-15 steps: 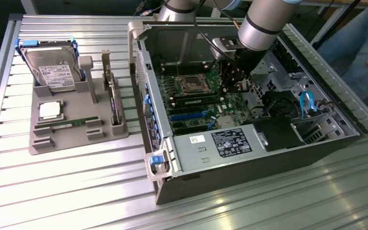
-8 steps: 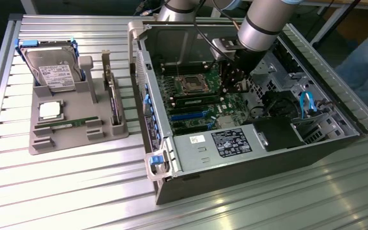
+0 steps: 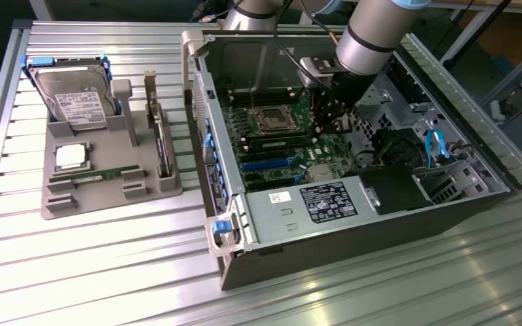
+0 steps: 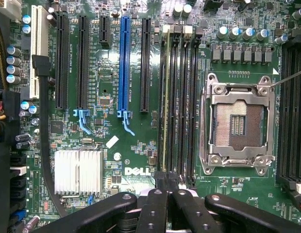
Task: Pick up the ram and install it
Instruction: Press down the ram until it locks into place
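Wrist view: gripper (image 4: 167,187) fully closed, seemingly pressing ram (image 4: 166,97) into slot

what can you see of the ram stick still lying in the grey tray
The ram stick is a thin, narrow green circuit board. It lies flat along a shallow slot near the front of the grey tray, just below the square silver chip. Only the tray touches it. The tool is away inside the computer case.

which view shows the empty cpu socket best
The wrist view: the CPU socket faces the camera squarely, with its metal frame and bare contact field plain. In the exterior view the socket is small, seen at a slant beside the arm.
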`<state>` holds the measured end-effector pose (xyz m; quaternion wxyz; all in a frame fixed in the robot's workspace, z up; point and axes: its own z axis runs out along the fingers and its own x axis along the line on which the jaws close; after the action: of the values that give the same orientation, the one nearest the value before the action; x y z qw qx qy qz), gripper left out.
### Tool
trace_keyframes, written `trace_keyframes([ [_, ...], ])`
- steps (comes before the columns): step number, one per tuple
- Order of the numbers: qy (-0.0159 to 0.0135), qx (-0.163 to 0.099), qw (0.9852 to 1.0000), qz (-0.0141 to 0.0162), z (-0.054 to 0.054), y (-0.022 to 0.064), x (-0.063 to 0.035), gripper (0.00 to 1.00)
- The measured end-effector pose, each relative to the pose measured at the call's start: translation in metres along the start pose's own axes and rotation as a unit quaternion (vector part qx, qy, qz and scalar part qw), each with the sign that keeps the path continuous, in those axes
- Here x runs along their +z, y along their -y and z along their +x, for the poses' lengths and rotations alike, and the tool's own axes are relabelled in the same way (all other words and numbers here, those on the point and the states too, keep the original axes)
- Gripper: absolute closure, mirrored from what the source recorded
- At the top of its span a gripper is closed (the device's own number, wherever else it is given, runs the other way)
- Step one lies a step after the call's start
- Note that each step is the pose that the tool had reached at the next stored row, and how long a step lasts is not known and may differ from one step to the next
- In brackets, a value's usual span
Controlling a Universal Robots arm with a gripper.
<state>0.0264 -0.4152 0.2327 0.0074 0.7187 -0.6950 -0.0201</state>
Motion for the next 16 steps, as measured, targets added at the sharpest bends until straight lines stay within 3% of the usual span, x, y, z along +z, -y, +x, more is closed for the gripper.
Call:
trace_keyframes([
  [16, 0.0003, 0.0, 1.0, 0.0001, -0.0001, 0.0, -0.0013, 0.9],
])
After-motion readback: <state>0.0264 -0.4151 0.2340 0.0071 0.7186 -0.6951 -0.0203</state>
